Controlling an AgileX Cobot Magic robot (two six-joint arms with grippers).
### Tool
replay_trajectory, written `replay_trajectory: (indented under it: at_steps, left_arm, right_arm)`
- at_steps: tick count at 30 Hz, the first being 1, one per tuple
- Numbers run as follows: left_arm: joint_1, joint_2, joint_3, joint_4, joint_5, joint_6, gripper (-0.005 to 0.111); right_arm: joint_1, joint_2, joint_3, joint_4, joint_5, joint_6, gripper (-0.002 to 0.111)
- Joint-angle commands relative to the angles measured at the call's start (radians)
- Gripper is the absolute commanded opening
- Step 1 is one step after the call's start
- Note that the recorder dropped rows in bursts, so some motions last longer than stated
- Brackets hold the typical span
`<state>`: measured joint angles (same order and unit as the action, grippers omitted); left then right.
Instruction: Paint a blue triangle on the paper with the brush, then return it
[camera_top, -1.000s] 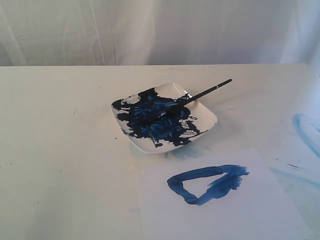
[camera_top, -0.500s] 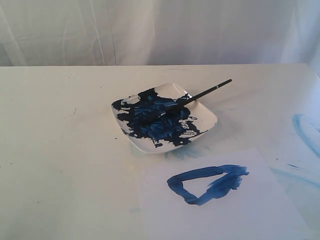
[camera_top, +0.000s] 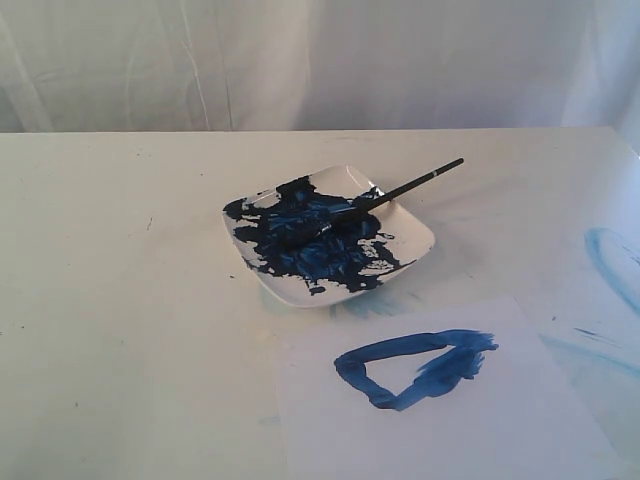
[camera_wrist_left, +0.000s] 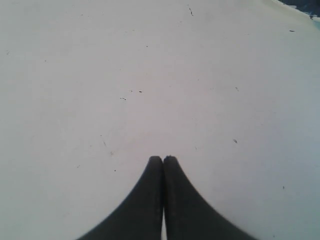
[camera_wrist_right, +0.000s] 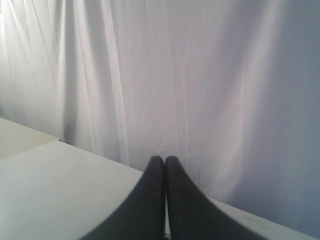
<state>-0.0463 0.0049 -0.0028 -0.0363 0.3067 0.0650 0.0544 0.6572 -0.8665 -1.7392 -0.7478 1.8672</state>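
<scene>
Nothing has shifted since the earlier frames. The brush (camera_top: 400, 190) lies across the white dish (camera_top: 418, 240), bristles in the paint, away from both sets of jaws (neither arm shows in the exterior view). The blue triangle (camera_top: 410, 365) sits on the paper (camera_top: 520, 425) just beside the dish. The left gripper (camera_wrist_left: 163, 159) is closed and empty over bare tabletop (camera_wrist_left: 100, 75). The right gripper (camera_wrist_right: 165, 159), likewise closed and empty, faces the curtain (camera_wrist_right: 200, 75).

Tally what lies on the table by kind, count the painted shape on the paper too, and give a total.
white dish: 1
brush: 1
paper: 1
blue triangle: 1
Total: 4
</scene>
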Motion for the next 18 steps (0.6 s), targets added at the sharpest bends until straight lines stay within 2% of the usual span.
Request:
replay_trajectory:
  at_steps: [1,12,18]
  left_arm:
    - [0.005,-0.005,0.003,-0.007,0.009,-0.02,0.0]
    - [0.005,-0.005,0.003,-0.007,0.009,-0.017,0.0]
    - [0.005,-0.005,0.003,-0.007,0.009,-0.017,0.0]
  right_arm:
    - [0.016,-0.032,0.002,-0.005,-0.002,-0.006,0.0]
    - [0.016,-0.062,0.002,-0.005,0.004,-0.006,0.0]
    - [0.016,-0.188,0.002,-0.005,0.065,-0.029,0.0]
